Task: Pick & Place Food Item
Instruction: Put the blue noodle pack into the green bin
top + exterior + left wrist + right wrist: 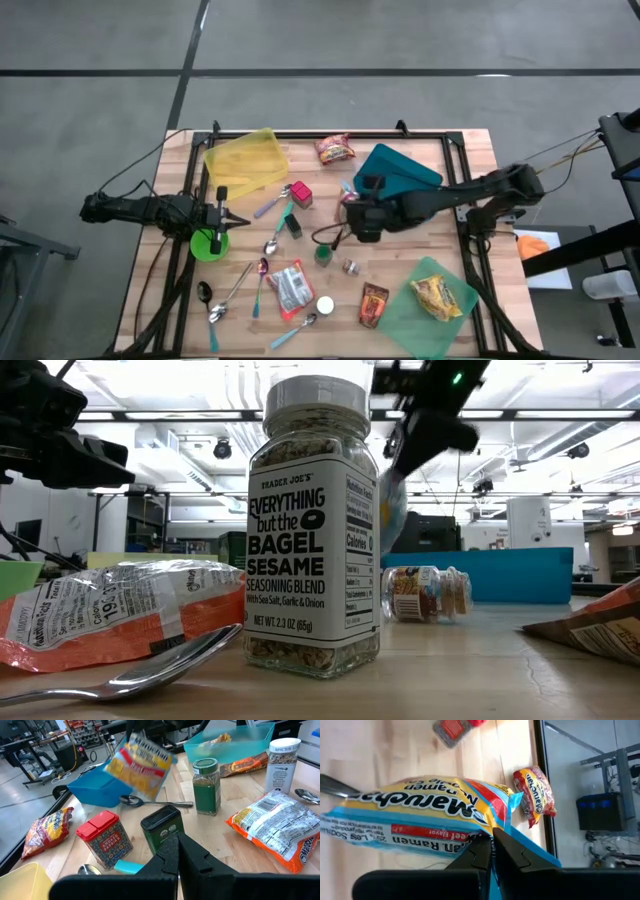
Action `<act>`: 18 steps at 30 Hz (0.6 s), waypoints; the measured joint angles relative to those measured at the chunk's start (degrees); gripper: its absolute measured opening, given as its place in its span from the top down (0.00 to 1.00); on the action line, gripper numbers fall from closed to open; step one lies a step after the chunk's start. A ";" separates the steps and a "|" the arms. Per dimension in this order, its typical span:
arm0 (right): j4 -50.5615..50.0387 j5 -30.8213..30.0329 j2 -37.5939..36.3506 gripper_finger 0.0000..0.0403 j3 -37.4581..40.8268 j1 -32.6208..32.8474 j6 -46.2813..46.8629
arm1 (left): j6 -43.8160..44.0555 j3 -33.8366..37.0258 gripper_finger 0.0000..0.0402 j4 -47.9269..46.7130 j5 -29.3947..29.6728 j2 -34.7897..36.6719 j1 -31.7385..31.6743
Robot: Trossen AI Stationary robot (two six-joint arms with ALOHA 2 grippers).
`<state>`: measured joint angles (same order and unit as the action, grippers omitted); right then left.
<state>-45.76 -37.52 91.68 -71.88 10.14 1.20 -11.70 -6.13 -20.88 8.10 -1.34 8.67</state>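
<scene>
The food item is a yellow, blue and red ramen packet (420, 815), seen blurred and in the air in the left wrist view (137, 762). My right gripper (491, 840) is shut on it over the middle of the table (350, 203), next to the teal bin (400, 170). My left gripper (177, 845) is shut on nothing and waits at the table's left side (222, 215), above a green plate (207, 244). My right gripper pinches one edge of the packet (496, 827) between its two fingers, close to one end. The fingers slant down from the table's right side. The packet is lifted clear of the table and hangs tilted below them.
A yellow bin (245, 160) stands at the far left; a green tray (452, 318) with a snack bag is at the near right. Tins (105, 837), spice jars (206, 785) (312, 530), snack bags (333, 150) (275, 830) and several spoons crowd the table's middle and near part.
</scene>
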 joint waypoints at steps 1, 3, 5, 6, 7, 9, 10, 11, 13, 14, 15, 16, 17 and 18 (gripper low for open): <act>-0.89 0.00 -1.04 0.97 0.02 0.88 1.17 | 0.00 -0.02 1.00 -0.02 -0.02 0.00 0.01; -2.39 0.00 -2.94 0.97 0.10 2.79 3.52 | 0.00 -0.01 1.00 -0.02 -0.02 0.00 0.02; -3.81 0.00 -4.94 0.97 0.11 4.86 5.89 | -0.01 -0.02 1.00 -0.02 -0.01 0.00 0.02; -4.31 -0.02 -5.77 0.97 0.11 5.92 6.92 | 0.00 -0.01 1.00 -0.02 -0.02 0.00 0.02; -4.76 -0.04 -6.75 0.97 0.11 7.09 7.98 | 0.00 -0.02 1.00 -0.02 0.00 0.00 0.02; -6.32 -0.04 -8.35 0.97 0.11 9.41 9.82 | 0.00 0.00 1.00 -0.02 -0.02 0.00 0.00; -6.75 -0.02 -9.18 0.97 0.11 10.68 10.76 | 0.00 -0.02 1.00 -0.02 -0.02 0.00 0.00; -7.36 -0.01 -9.95 0.97 0.11 11.91 11.75 | 0.00 0.00 1.00 -0.02 -0.02 0.00 0.02; -8.65 0.03 -11.33 0.97 0.11 14.26 13.72 | -0.01 -0.01 1.00 -0.02 -0.02 0.00 0.01; -9.06 0.05 -11.97 0.97 0.11 15.52 15.12 | 0.00 -0.02 1.00 -0.02 -0.02 0.00 0.01; -9.94 0.14 -12.64 0.97 0.11 16.73 16.70 | 0.00 -0.02 1.00 -0.02 -0.02 0.00 0.02; -10.90 0.40 -13.17 0.97 0.13 17.95 18.42 | 0.00 0.00 1.00 -0.02 -0.01 0.00 0.00; -11.53 0.65 -13.70 0.97 0.13 19.24 20.22 | 0.00 -0.02 1.00 -0.02 -0.02 0.00 0.02; -12.18 1.10 -14.32 0.97 0.13 20.49 21.99 | 0.00 -0.01 1.00 -0.02 -0.02 0.00 0.02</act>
<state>-57.94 -36.42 77.36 -71.75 30.63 23.19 -11.70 -6.14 -20.91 8.08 -1.34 8.69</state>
